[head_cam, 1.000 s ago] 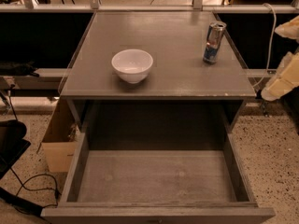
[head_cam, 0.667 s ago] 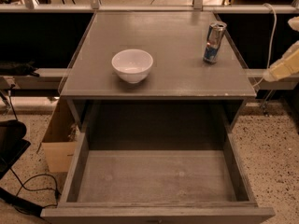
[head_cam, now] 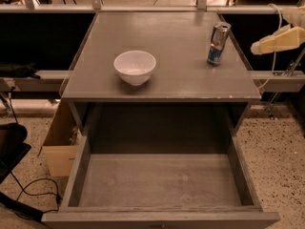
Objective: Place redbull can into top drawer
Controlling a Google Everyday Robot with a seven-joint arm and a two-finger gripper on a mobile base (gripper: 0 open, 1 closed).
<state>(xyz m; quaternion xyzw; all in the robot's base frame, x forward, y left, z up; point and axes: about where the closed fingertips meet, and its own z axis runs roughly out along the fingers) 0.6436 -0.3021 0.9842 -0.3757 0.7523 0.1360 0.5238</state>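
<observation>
Grey and matte, the cabinet's surface fills the upper middle of the view. The can stands upright on it near the far right corner, close to the right edge. Its body is blue and silver with a red mark, and its top is shiny. Beyond that right edge the cream-coloured pincer hangs in the air, about level with the can. Its tip points left toward the can but stays apart from it and holds nothing. Whether the pincer is apart or together cannot be told from this angle. A thin pale cable loops down beside it. A white bowl sits upright left of the surface's middle, nearer the front edge, well apart from the can. Below the front edge the drawer is pulled wide open toward the camera. Its weathered plank bottom and thick side walls are in plain sight, and it is about as wide as the cabinet. The can is on top, well apart from the drawer. A cardboard box stands on the speckled floor against the cabinet's left side. A black cable curls over the floor near the drawer's front left corner.
</observation>
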